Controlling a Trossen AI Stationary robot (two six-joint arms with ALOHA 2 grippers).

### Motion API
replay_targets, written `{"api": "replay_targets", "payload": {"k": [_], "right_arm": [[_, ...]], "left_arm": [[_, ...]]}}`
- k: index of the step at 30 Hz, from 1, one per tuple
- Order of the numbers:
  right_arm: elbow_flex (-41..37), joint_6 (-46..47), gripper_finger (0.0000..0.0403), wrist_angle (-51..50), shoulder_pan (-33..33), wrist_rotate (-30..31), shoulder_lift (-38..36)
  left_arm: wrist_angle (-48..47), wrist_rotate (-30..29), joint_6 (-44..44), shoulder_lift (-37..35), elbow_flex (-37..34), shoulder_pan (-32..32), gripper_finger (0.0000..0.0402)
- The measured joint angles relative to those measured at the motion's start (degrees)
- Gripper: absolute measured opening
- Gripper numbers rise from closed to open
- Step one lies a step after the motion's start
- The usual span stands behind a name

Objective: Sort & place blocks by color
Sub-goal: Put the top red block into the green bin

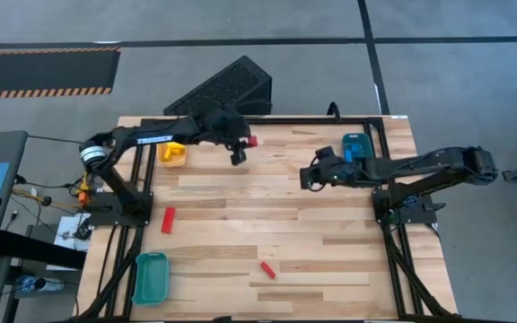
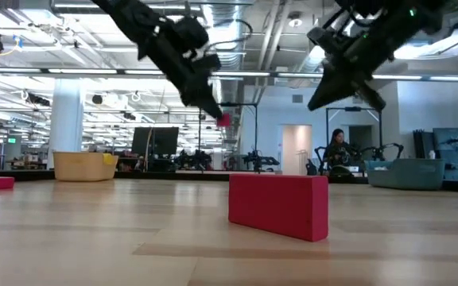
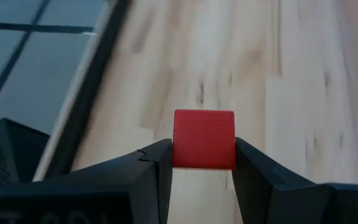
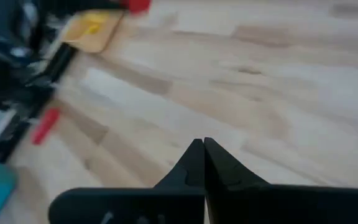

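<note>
My left gripper (image 1: pixel 245 144) hangs over the table's far part, right of the yellow tray (image 1: pixel 173 154), and is shut on a small red block (image 3: pixel 204 138). The low view shows this block (image 2: pixel 223 119) well above the tabletop. My right gripper (image 1: pixel 308 177) hovers shut and empty near the table's middle right, beside a teal tray (image 1: pixel 357 148). Two red bars rest on the wood: one (image 1: pixel 168 219) flat at the left, the other (image 1: pixel 267 269) on its narrow long side near the front edge. Something yellow lies in the yellow tray. My left gripper pinches the red block by two opposite sides (image 3: pixel 178 149) between its two fingers (image 3: pixel 157 163), at their free ends. The fingers slant down from the table's left. The block is lifted clear of the table.
A second teal tray (image 1: pixel 151 276) sits at the near left corner. A black perforated box (image 1: pixel 223 90) stands beyond the far edge. Bare wood stretches across the table's middle and right. In the low view the near red bar (image 2: pixel 279 205) fills the foreground.
</note>
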Motion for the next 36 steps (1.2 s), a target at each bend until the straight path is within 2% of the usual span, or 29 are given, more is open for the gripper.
{"api": "replay_targets", "payload": {"k": [3,6,11,14,20,25,30,36], "right_arm": [[-5.43,-0.60,0.0008,11.75,0.26,-2.97,0.46],[-8.99,-0.38,0.0008,23.63,0.19,-6.37,1.80],[-10.96,-1.43,0.0008,28.84,-0.39,-10.20,4.34],[-11.04,-3.18,0.0008,30.75,-1.40,-13.79,6.69],[-11.02,-5.59,0.0008,39.84,-2.32,-22.47,13.06],[-11.02,-5.01,0.0008,48.65,-0.96,-28.00,18.17],[-10.55,-1.42,0.0008,54.65,3.04,-27.33,20.32],[-8.25,-0.80,0.0008,54.49,8.06,-21.01,20.36]], "left_arm": [[-0.73,-1.30,-5.82,-3.90,0.00,0.09,0.0100],[-2.70,-5.03,-10.99,-8.10,0.00,-0.63,0.0100],[-9.78,-14.34,-16.88,-14.81,-1.20,-3.64,0.0100],[-13.38,-17.93,-23.44,-19.22,-5.26,-6.30,0.0100],[-19.02,-24.81,-43.88,-29.68,-16.55,-15.66,0.0100],[-29.41,-31.14,-62.81,-37.16,-20.30,-25.67,0.0100],[-37.44,-37.18,-71.04,-40.20,-20.37,-31.44,0.0100],[-37.85,-38.89,-68.33,-40.39,-20.37,-31.11,0.0100]]}}
